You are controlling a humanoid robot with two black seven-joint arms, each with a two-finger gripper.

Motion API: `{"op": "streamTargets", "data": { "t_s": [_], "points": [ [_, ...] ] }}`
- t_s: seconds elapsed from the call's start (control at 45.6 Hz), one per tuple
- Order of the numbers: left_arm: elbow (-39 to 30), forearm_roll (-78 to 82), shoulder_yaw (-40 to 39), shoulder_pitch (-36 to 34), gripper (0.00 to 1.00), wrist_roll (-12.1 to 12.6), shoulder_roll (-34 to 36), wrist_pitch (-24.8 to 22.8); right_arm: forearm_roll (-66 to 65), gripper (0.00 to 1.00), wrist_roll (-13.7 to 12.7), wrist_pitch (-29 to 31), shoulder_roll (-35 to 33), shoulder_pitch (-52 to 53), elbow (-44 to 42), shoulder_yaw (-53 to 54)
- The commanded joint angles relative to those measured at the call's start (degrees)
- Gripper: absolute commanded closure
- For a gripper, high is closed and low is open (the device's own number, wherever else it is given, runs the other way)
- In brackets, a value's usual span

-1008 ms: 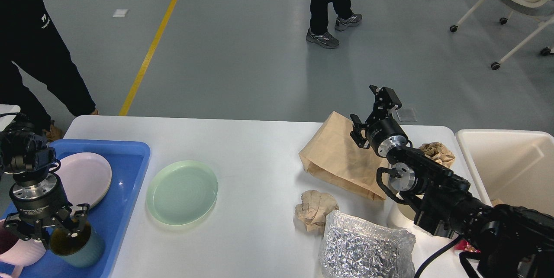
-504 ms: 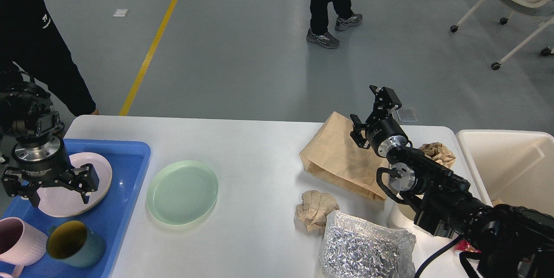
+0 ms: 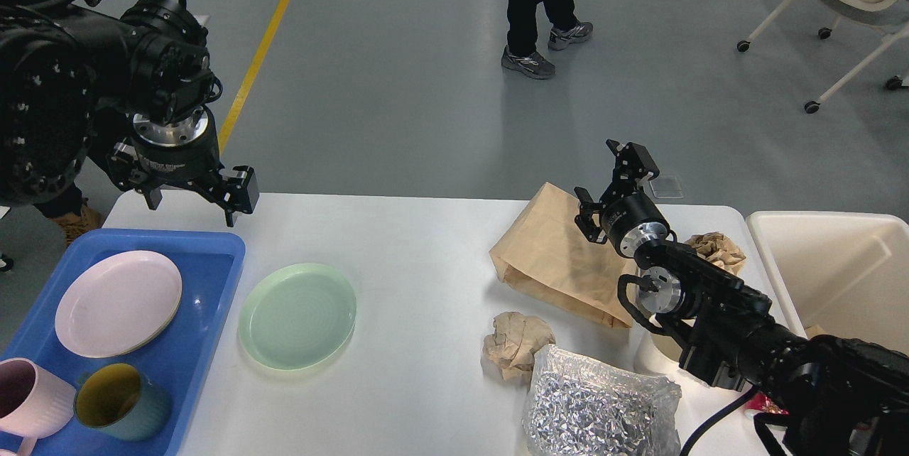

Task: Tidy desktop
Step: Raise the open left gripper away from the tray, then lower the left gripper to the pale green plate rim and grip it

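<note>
left end effector [image 3: 192, 202] risen from blue tray [image 3: 206, 314] to table's [image 3: 412, 243] far left edge, fingers spread, empty. right end effector [image 3: 603, 179] unmoved, fingers apart, empty, above brown paper bag [image 3: 554, 257]. head view: green plate [image 3: 297, 315] on table beside tray; pink plate [image 3: 118, 302], two mugs in tray. crumpled paper [image 3: 517, 342], foil bag [image 3: 596, 406] front right.

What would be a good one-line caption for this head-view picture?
Both pincers, left and right, hover open over the white desktop strewn with a green plate, paper bag and wrappers.
</note>
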Motion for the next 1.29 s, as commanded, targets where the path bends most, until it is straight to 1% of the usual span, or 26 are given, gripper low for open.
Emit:
{"op": "streamTargets", "data": {
  "t_s": [0.0, 0.153, 0.197, 0.263, 0.35, 0.482, 0.504, 0.57, 0.635, 0.701, 0.854, 0.92, 1.008, 1.117, 1.183, 1.271],
  "points": [
    [-5.2, 0.0, 0.1, -7.1, 0.04, 0.0, -1.5, 0.0, 0.0, 0.0, 0.0, 0.0, 0.0, 0.0, 0.0, 0.0],
    [-11.1, 0.0, 0.0, -15.3, 0.04, 0.0, -1.5, 0.0, 0.0, 0.0, 0.0, 0.0, 0.0, 0.0, 0.0, 0.0],
    [-12.1, 0.0, 0.0, -16.6, 0.04, 0.0, -1.5, 0.0, 0.0, 0.0, 0.0, 0.0, 0.0, 0.0, 0.0, 0.0],
    [-12.6, -0.1, -0.2, -16.7, 0.04, 0.0, -1.6, 0.0, 0.0, 0.0, 0.0, 0.0, 0.0, 0.0, 0.0, 0.0],
    [-11.8, -1.0, -1.4, -12.6, 0.04, -0.1, -2.8, 0.0, 0.0, 0.0, 0.0, 0.0, 0.0, 0.0, 0.0, 0.0],
    [-10.4, -1.9, -4.1, -3.0, 0.04, 0.4, -4.9, 0.0, 0.0, 0.0, 0.0, 0.0, 0.0, 0.0, 0.0, 0.0],
    [-10.4, -1.9, -4.4, -1.5, 0.04, 0.4, -5.4, 0.7, 0.0, 0.0, 0.0, 0.0, 0.0, 0.0, 0.0, 0.0],
    [-10.1, -1.9, -5.4, 2.2, 0.04, 0.4, -5.9, 4.7, 0.0, 0.0, 0.0, 0.0, 0.0, 0.0, 0.0, 0.0],
    [-9.0, -1.8, -6.4, 5.1, 0.04, 0.8, -6.1, 7.1, 0.0, 0.0, 0.0, 0.1, 0.0, 0.0, 0.0, 0.0],
    [-7.1, -1.7, -7.1, 7.5, 0.04, 1.1, -6.2, 8.2, 0.0, 0.0, 0.0, 0.0, 0.0, 0.0, 0.0, 0.0],
    [-1.0, -1.6, -7.5, 12.1, 0.04, 1.5, -9.0, 8.2, 0.0, 0.0, 0.0, 0.0, 0.0, 0.0, 0.0, 0.0],
    [1.2, -1.6, -7.6, 13.8, 0.04, 2.5, -9.5, 8.3, 0.0, 0.0, 0.0, 0.1, 0.0, 0.0, 0.0, 0.0],
    [2.6, -1.6, -7.9, 16.0, 0.04, 4.3, -10.1, 8.4, 0.0, 0.0, 0.0, 0.0, 0.0, 0.0, 0.0, 0.0],
    [5.9, -1.4, -9.0, 19.3, 0.04, 6.2, -12.3, 8.5, 0.0, 0.0, 0.0, 0.0, 0.0, 0.0, 0.0, 0.0],
    [8.4, -1.1, -9.2, 21.6, 0.04, 8.0, -13.0, 8.5, 0.0, 0.0, 0.0, 0.0, 0.0, 0.0, 0.0, 0.0],
    [10.1, -1.1, -10.3, 22.5, 0.05, 8.9, -13.0, 8.8, 0.0, 0.0, 0.0, 0.0, 0.0, 0.0, 0.0, 0.0]
  ]
}}
